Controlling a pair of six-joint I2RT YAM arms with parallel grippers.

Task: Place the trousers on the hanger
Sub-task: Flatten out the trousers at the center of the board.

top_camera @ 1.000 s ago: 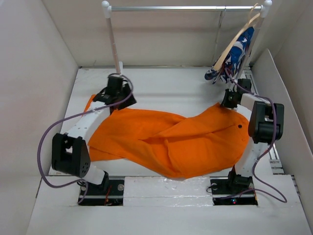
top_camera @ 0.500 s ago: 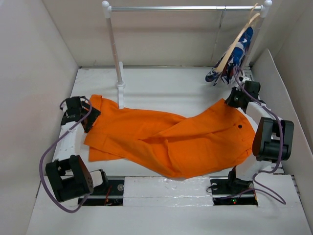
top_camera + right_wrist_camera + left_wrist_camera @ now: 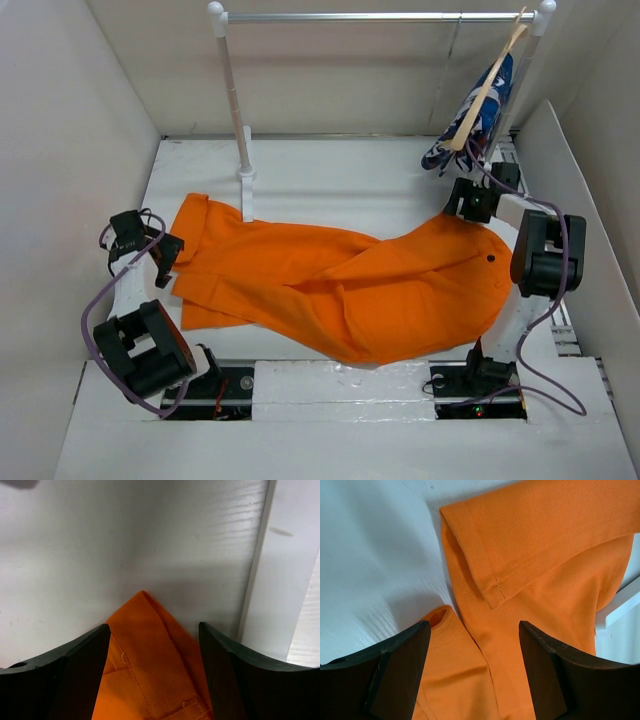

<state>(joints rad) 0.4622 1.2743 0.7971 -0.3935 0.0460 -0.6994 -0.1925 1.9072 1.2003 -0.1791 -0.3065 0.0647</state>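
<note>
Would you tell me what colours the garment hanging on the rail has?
The hanging garment is blue and white patterned, clearest in the top external view.

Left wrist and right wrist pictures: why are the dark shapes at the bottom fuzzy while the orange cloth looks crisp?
Left wrist: the fingers seem too near the lens, so they blur, while the trousers show sharp weave and stitching. Right wrist: same blurred fingers, with a soft grey shadow around the trousers' corner. Top external: even light.
</note>
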